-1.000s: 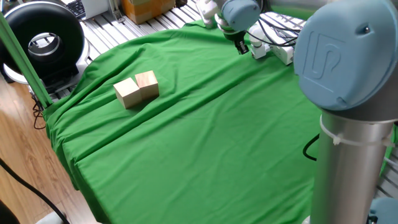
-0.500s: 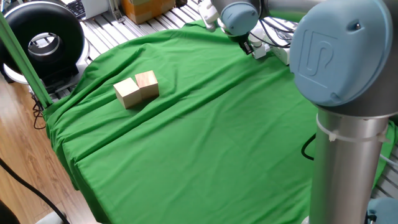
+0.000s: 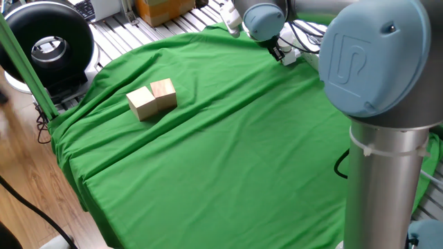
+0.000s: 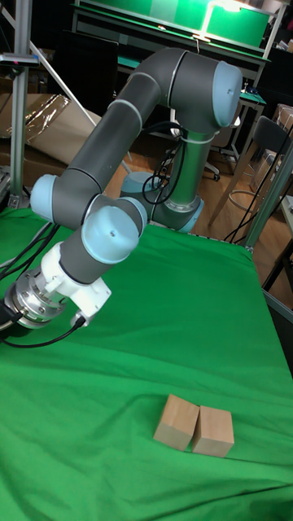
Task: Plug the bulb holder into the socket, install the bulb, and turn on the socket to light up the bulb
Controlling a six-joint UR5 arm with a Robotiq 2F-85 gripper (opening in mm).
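Note:
My gripper (image 3: 279, 52) hangs low over the far right of the green cloth, its dark fingers right beside a small white piece, the bulb holder (image 3: 291, 55). Whether the fingers touch or grip it is too small to tell. Just behind it, a short stretch of the white socket (image 3: 306, 58) shows before the arm's big blue joint (image 3: 367, 55) hides the rest. The bulb is out of view. In the tall fixed view only the wrist (image 4: 65, 285) shows, and the fingers run off the left edge.
Two wooden blocks (image 3: 152, 98) (image 4: 195, 425) sit side by side on the cloth's left part. Black cables (image 3: 308, 34) pass in front of the socket. A black round device (image 3: 47, 43) stands off the table at the far left.
The gripper has moved a little to the right, still right beside the white bulb holder by the socket. The blocks have not moved.

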